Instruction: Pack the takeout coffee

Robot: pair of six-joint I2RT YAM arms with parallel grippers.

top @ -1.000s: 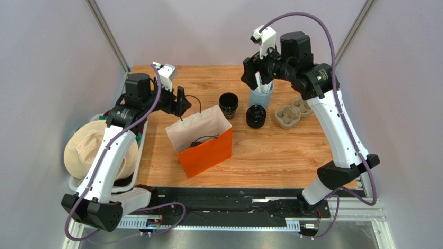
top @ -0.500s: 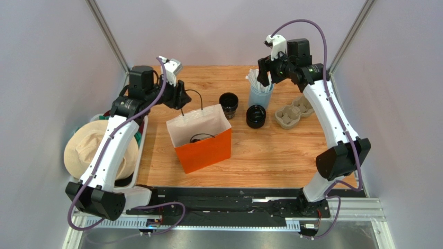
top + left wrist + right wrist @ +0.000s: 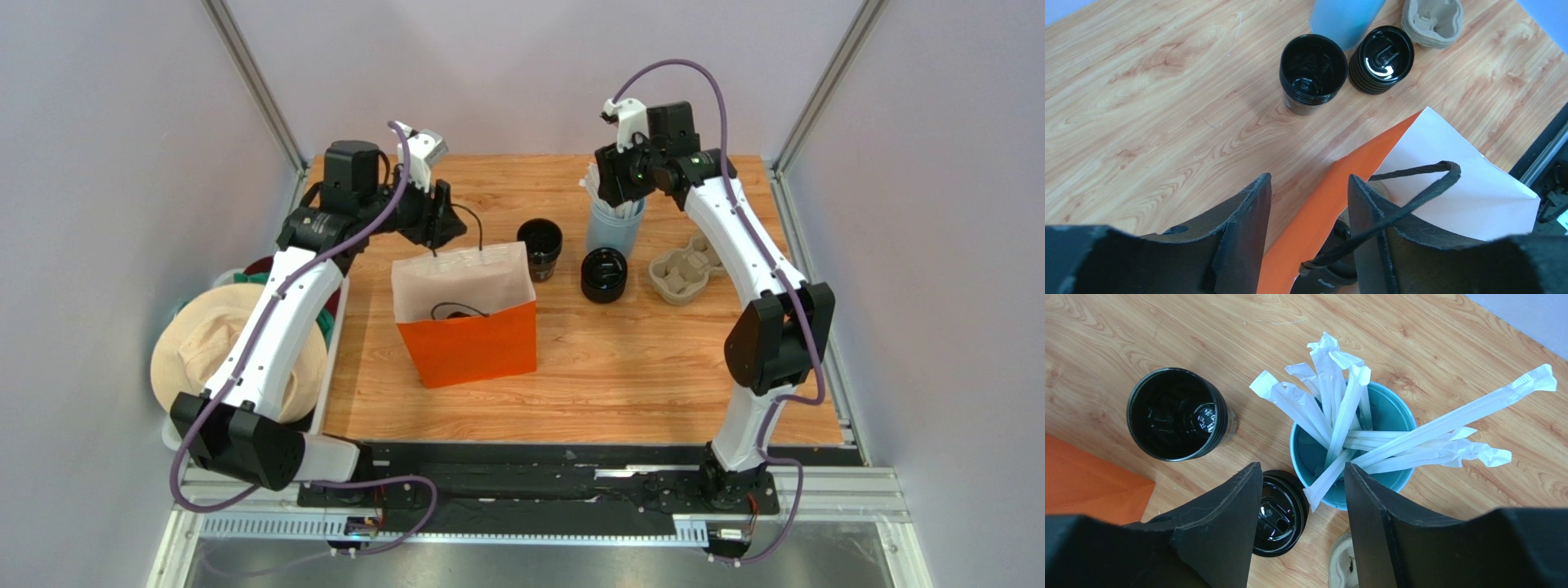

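The takeout coffee cup stands open and black at the back middle of the table; it also shows in the left wrist view and the right wrist view. A black lid on a ribbed round piece sits to its right. The orange paper bag stands open in front of the cup. My left gripper is open astride the bag's back edge, and the black cord handle lies across one finger. My right gripper is open above the straw cup.
A pale blue cup of white wrapped straws stands right of the coffee cup. A moulded cardboard cup tray lies further right. A straw hat on a white bin sits off the table's left edge.
My left gripper moved back and right, and the orange bag turned from slanted to square with the table front. My right arm came down and its gripper stays over the straw cup.
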